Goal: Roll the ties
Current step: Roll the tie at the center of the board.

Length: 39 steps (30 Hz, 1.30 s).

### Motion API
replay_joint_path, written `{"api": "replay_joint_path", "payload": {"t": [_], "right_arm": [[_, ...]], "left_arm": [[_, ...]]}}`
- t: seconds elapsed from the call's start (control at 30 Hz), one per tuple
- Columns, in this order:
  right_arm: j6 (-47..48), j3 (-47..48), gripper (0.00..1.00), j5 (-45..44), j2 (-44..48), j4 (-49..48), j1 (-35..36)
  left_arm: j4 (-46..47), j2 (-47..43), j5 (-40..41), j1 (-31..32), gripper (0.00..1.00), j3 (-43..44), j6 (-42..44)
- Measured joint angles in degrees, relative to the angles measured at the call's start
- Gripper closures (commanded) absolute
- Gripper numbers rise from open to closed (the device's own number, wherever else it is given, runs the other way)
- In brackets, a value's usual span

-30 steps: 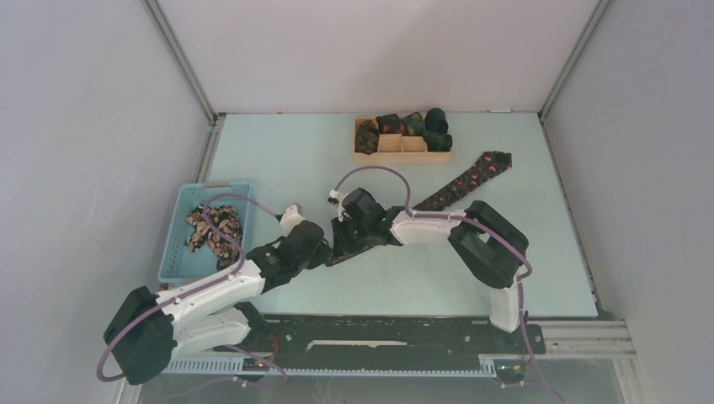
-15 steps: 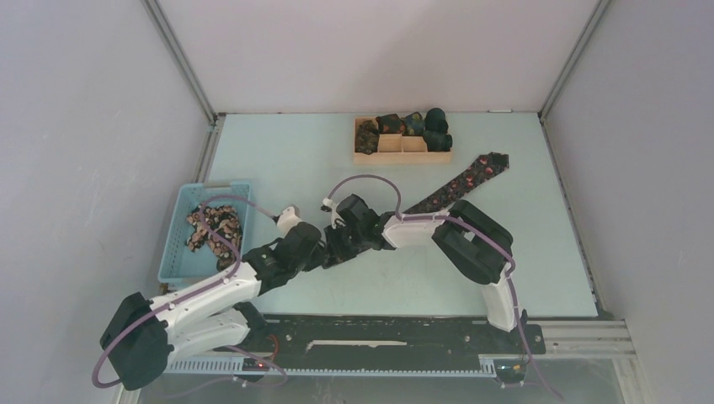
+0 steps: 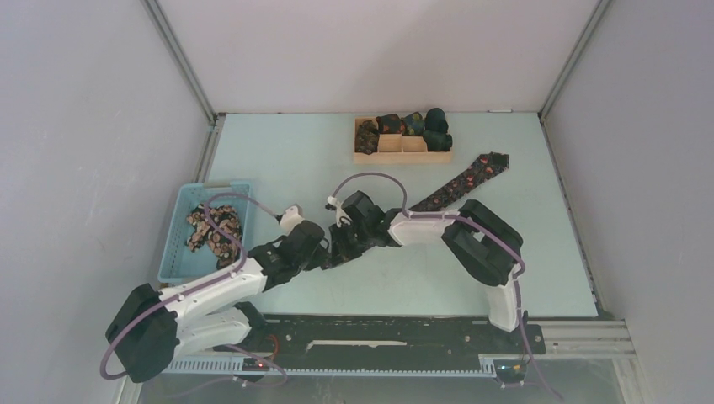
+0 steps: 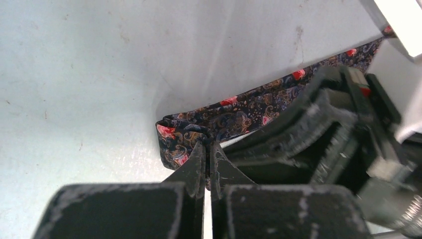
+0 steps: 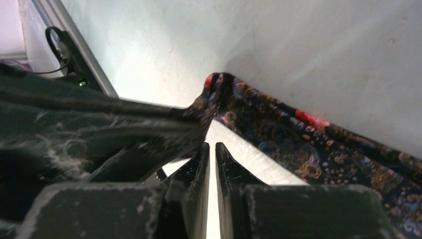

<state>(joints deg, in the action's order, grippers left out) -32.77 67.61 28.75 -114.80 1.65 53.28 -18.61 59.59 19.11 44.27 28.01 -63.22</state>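
Note:
One dark floral tie [image 3: 459,187] lies stretched diagonally across the table, its wide end at the far right. My left gripper [image 3: 327,255] is shut on the tie's near end, and in the left wrist view the fabric [image 4: 234,112] bunches between the tips [image 4: 209,145]. My right gripper [image 3: 343,244] hovers right beside it. Its jaws [image 5: 212,145] are shut to a thin slit with only bare table showing through it. The tie [image 5: 298,134] runs off to the right just past them. More ties [image 3: 215,227] lie loose in the basket, and rolled ones [image 3: 429,126] sit in the tray.
A light-blue basket [image 3: 173,244] stands at the left, close to my left arm. A wooden divided tray [image 3: 402,157] sits at the back centre. Both forearms cross the middle of the table, nearly touching. Metal frame rails border the table.
Both grippers drew the tie's near end slightly left and toward the near edge, then eased back. The tie's far end slid a little and stayed there. Both grippers stay as they were.

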Motion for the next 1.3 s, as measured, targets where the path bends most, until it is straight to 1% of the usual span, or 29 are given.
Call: {"api": "replay_joint_path", "payload": {"t": [0.2, 0.4, 0.6, 0.87, 0.9, 0.93, 0.97, 1.03, 1.07, 1.1, 1.2, 1.3], "right_arm": [[0.81, -2.58, 0.88, 1.73, 3.96, 0.92, -0.85], [1.99, -6.58, 0.88, 2.45, 8.24, 1.68, -4.20], [2.78, -9.01, 0.88, 2.51, 9.40, 1.81, -6.67], [2.93, -9.97, 0.87, 2.78, 9.46, 2.16, -6.75], [2.93, -9.97, 0.87, 2.80, 9.49, 2.16, -6.75], [2.95, -9.97, 0.86, 2.84, 9.51, 2.14, -6.75], [2.99, -9.97, 0.86, 2.91, 9.55, 2.12, -6.75], [3.02, -9.97, 0.84, 2.93, 9.64, 2.10, -6.75], [3.02, -9.97, 0.84, 2.95, 9.73, 2.05, -6.75], [3.02, -9.99, 0.83, 2.93, 9.81, 1.95, -6.75], [2.91, -10.01, 0.81, 2.97, 9.97, 0.87, -6.75], [2.73, -10.01, 0.79, 2.97, 9.99, -0.37, -6.75]], "left_arm": [[0.02, 2.45, 0.02, -0.20, 1.00, 1.29, 0.57], [0.37, 5.42, -0.04, -0.26, 1.00, 2.89, 0.87], [2.32, 9.49, -0.63, -0.68, 1.00, 3.74, 0.98], [7.21, 15.28, -2.95, -0.92, 1.00, 4.37, 1.42], [7.89, 15.80, -3.15, -0.92, 0.99, 4.37, 1.44], [8.41, 16.22, -3.34, -0.92, 0.95, 4.37, 1.42], [8.92, 16.52, -3.43, -0.92, 0.88, 4.37, 1.42], [9.90, 16.83, -3.63, -0.92, 0.66, 4.37, 1.55], [10.36, 16.85, -3.85, -0.94, 0.58, 4.35, 1.79], [10.95, 16.85, -4.00, -0.96, 0.53, 4.35, 1.90], [13.22, 16.70, -4.55, -0.96, 0.51, 3.85, 1.97], [14.45, 15.91, -4.55, -0.96, 0.54, 2.64, 1.99]]}}
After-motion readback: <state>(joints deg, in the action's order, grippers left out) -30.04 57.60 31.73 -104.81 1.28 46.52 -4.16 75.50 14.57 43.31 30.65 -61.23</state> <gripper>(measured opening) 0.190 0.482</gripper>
